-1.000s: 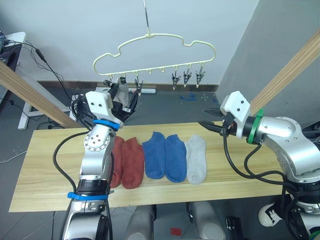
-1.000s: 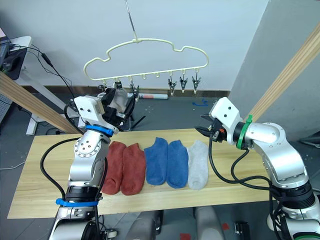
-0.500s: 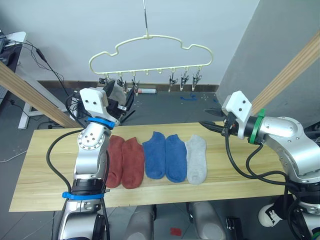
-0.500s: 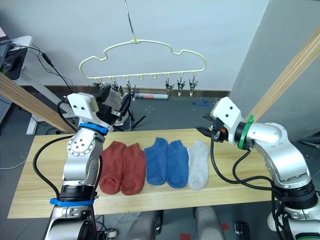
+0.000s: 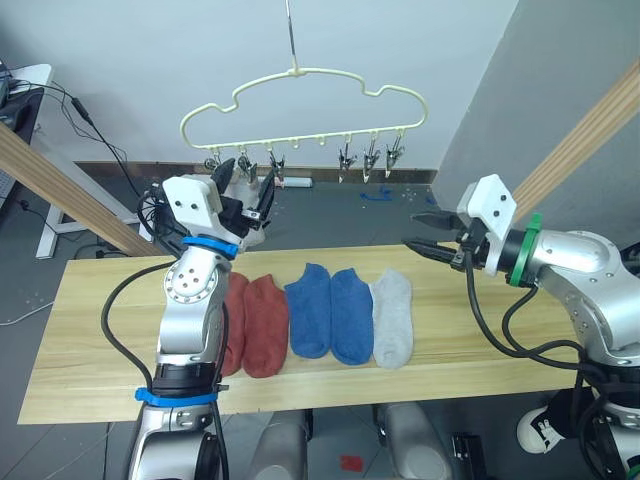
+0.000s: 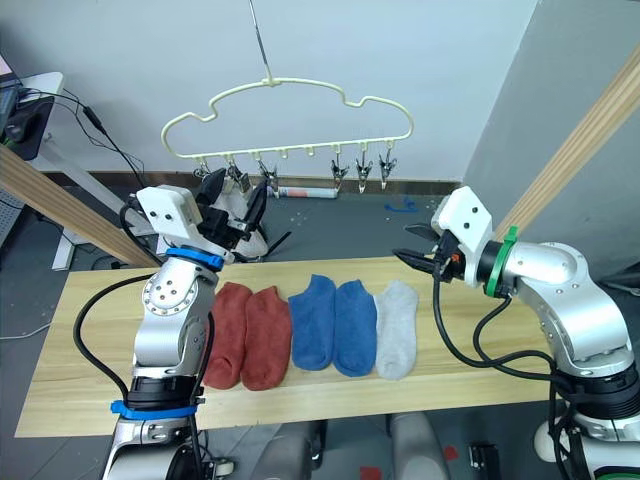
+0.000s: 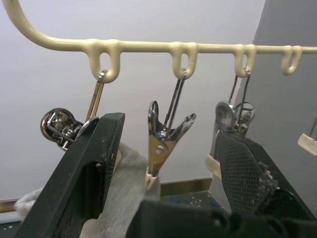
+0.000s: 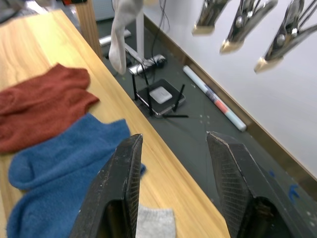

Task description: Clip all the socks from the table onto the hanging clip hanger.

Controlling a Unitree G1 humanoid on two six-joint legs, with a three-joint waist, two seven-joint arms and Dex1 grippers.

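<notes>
with a light grey sock (image 7: 121,193) hanging from the clip hanger (image 5: 300,85), the left pincer (image 7: 163,163) stands wide just below the row of small metal clips, one clip (image 7: 166,131) hanging between its fingers with the soft knit touching its lower tip. the right pincer (image 8: 173,183) is part open and empty above the desk (image 5: 90,340), where five limp socks (image 5: 330,310) lie side by side, long axes front to back.

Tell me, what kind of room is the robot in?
Probably a lab or test room rather than a home. A plain wooden table holds a neat row of socks, a clip hanger hangs from a wire, and loose cables and a desk stand against the bare wall.
</notes>
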